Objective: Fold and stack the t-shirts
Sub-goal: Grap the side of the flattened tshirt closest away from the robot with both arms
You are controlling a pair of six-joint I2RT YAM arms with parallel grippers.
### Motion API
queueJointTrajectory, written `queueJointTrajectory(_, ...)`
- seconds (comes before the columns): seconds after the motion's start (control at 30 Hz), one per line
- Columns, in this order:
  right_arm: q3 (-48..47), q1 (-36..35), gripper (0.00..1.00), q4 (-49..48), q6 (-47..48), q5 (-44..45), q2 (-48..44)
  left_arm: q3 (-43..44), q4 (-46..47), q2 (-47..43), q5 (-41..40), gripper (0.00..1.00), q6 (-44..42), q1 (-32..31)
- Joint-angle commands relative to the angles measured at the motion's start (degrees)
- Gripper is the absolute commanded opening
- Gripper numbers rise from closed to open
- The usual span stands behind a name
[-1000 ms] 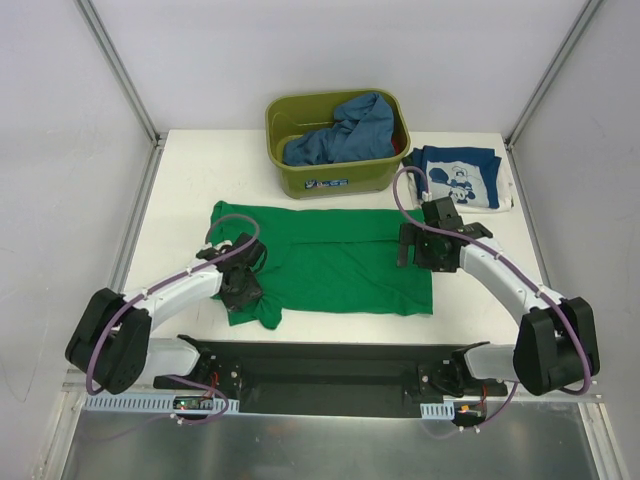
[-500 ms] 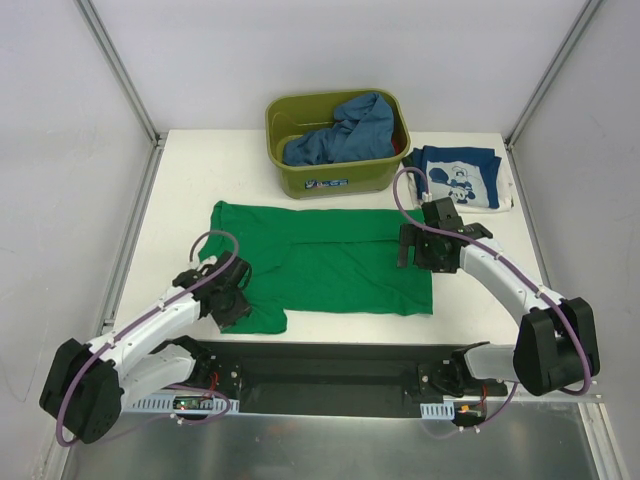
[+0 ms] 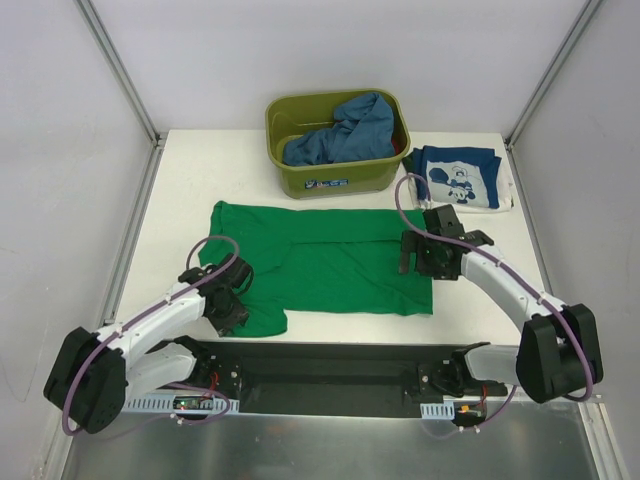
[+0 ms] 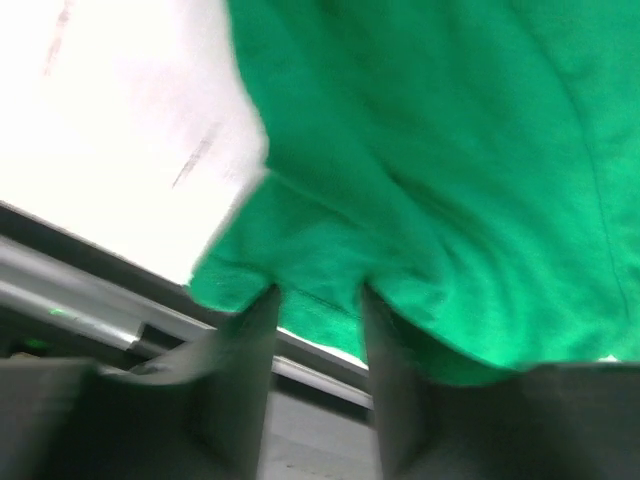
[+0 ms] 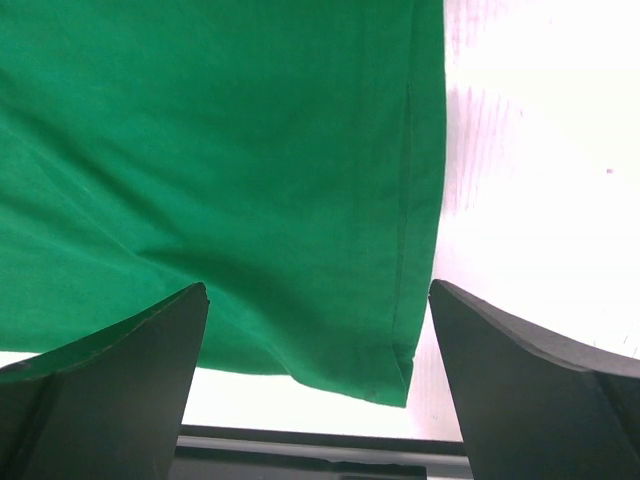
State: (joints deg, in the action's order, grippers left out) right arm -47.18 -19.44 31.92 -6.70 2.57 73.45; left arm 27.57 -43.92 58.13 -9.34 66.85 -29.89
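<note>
A bright green t-shirt (image 3: pixel 330 260) lies spread flat on the white table (image 3: pixel 180 180). My left gripper (image 3: pixel 228 302) is at its near left corner. In the left wrist view its jaws (image 4: pixel 318 300) stand partly apart, with the green hem (image 4: pixel 430 150) at their tips and a gap below. My right gripper (image 3: pixel 432 255) hovers wide open over the shirt's right hem (image 5: pixel 220 150), nothing between its fingers (image 5: pixel 318 290). A folded navy t-shirt (image 3: pixel 458 178) with a cartoon print lies at the back right. A mid-blue t-shirt (image 3: pixel 340 135) is bunched in the tub.
The olive-green plastic tub (image 3: pixel 330 182) stands at the back centre, just beyond the green shirt. The black base rail (image 3: pixel 330 365) runs along the near table edge. Metal frame posts rise at the back corners.
My left gripper shifted a little nearer at the shirt's near left corner. The right gripper shifted slightly nearer.
</note>
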Motion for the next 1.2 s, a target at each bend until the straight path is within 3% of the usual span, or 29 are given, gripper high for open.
queueJointTrajectory(0.0,2.61,-0.25,0.97,0.95,-2.61,0.77,-5.5,-0.15,-0.38,4.18,-3.22,0.27,-1.11,0.27)
queueJointTrajectory(0.03,3.05,-0.25,0.97,1.56,-2.88,0.86,-6.12,-0.06,-0.29,4.19,-3.31,0.17,-1.19,0.36)
queueJointTrajectory(0.2,5.34,-0.25,0.97,4.28,-4.9,0.25,-10.25,-0.33,0.24,4.1,-4.01,0.0,-3.21,0.36)
queueJointTrajectory(0.47,11.05,-0.33,0.97,10.35,-10.96,-2.04,-19.65,-0.41,0.24,1.91,-1.39,0.0,-4.01,0.36)
queueJointTrajectory(0.67,14.83,-0.33,0.99,7.55,-15.45,-1.77,-18.26,-0.77,-0.37,-2.66,0.38,0.0,-3.74,0.27)
queueJointTrajectory(0.77,15.63,-0.25,0.9,4.03,-16.85,-1.34,-16.42,-0.68,-2.13,-5.04,1.17,0.0,-3.13,0.27)
queueJointTrajectory(0.9,15.98,-0.25,0.66,2.88,-16.86,-1.08,-13.6,-0.15,-5.55,-8.72,0.12,0.0,-1.64,0.36)
queueJointTrajectory(1.17,17.47,-0.25,0.36,4.81,-17.82,1.48,-10.26,2.13,-11.7,-11.19,-2.34,0.0,-1.11,0.36)
